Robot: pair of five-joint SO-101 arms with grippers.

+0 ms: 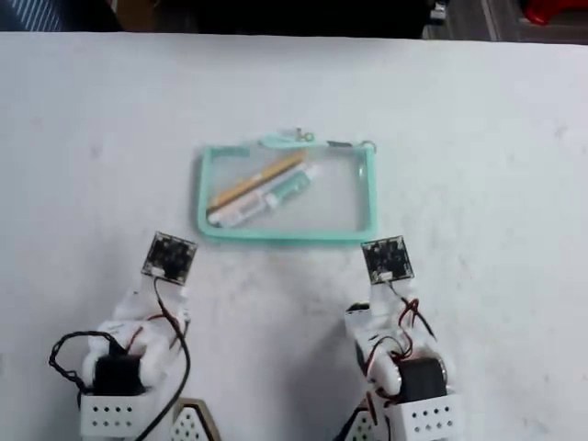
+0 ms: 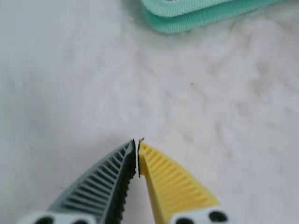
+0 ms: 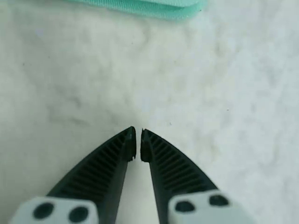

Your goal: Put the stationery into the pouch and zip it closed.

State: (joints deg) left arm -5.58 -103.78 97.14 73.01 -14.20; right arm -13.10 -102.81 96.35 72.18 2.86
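A clear pouch with mint-green trim (image 1: 285,195) lies flat in the middle of the white table. Inside it lie a yellow pencil (image 1: 257,178) and a white-and-green pen-like item (image 1: 266,199). Its zipper runs along the far edge, with the pull (image 1: 367,145) at the far right corner. The left arm rests near the pouch's near-left corner; its gripper (image 2: 138,145), one grey and one yellow finger, is shut on nothing, with the pouch's corner (image 2: 187,16) ahead. The right gripper (image 3: 138,135), black fingers, is shut and empty, short of the pouch's edge (image 3: 154,8).
The white table (image 1: 478,138) spreads wide on all sides of the pouch. Beyond its far edge is a dark floor with a red object (image 1: 556,9) at the far right. Both arm bases (image 1: 115,404) (image 1: 418,404) stand at the near edge.
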